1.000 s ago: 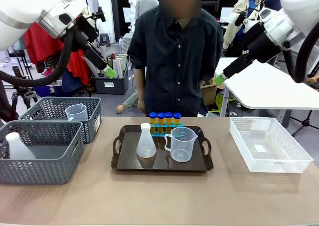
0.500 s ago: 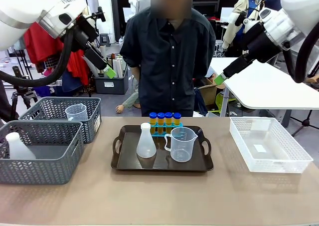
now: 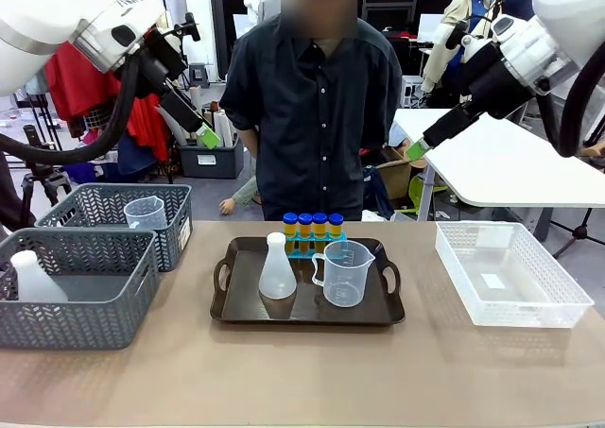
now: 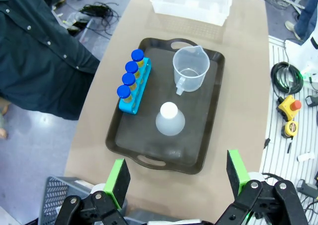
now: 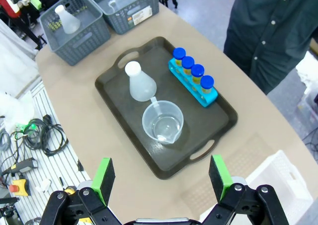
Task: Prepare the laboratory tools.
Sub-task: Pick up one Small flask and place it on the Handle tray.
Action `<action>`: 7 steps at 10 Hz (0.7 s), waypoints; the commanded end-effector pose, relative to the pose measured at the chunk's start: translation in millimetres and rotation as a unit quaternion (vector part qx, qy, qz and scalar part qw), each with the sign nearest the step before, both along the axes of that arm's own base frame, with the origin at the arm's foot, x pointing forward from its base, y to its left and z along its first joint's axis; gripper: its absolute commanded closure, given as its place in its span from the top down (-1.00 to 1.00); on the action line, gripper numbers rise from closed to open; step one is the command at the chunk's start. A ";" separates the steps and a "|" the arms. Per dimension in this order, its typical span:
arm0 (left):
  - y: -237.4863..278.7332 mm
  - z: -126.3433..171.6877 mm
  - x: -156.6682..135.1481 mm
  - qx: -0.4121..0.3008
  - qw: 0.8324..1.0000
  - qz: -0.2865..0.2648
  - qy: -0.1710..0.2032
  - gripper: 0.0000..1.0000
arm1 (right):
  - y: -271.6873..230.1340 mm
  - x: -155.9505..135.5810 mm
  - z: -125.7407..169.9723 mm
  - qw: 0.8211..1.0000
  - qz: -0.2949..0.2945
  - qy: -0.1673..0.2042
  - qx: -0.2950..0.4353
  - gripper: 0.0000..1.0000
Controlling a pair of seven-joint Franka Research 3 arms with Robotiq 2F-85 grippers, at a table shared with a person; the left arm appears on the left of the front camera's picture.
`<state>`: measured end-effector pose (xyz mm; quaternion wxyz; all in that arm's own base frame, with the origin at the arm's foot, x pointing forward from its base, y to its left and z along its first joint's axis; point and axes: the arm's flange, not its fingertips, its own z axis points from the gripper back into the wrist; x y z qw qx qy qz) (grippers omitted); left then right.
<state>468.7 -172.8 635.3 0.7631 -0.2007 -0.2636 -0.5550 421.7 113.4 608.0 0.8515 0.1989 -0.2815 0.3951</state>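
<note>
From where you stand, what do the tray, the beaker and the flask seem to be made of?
Tray: likely dark brown plastic, semi-gloss with soft reflections and moulded handles.
Beaker: probably clear plastic; see-through, with moulded handle and spout.
Flask: seemingly translucent white plastic; cloudy, matte, with a white cap.

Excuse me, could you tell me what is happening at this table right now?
Nothing is being handled. Both pincers, left and right, hang open above the table. A translucent white conical flask, a clear handled measuring beaker and four blue-capped tubes of yellow-orange liquid stand on a dark tray. A person stands behind it.
</note>
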 end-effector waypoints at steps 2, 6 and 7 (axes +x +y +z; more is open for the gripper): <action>2.6 0.7 -0.3 -0.004 1.000 0.001 0.002 1.00 | 0.0 -0.3 0.9 1.000 -0.002 0.005 0.006 1.00; 2.6 0.7 -0.3 -0.004 1.000 0.001 0.002 1.00 | 0.0 -0.3 0.9 1.000 -0.002 0.005 0.006 1.00; 2.6 0.7 -0.3 -0.004 1.000 0.001 0.002 1.00 | 0.0 -0.3 0.9 1.000 -0.002 0.005 0.006 1.00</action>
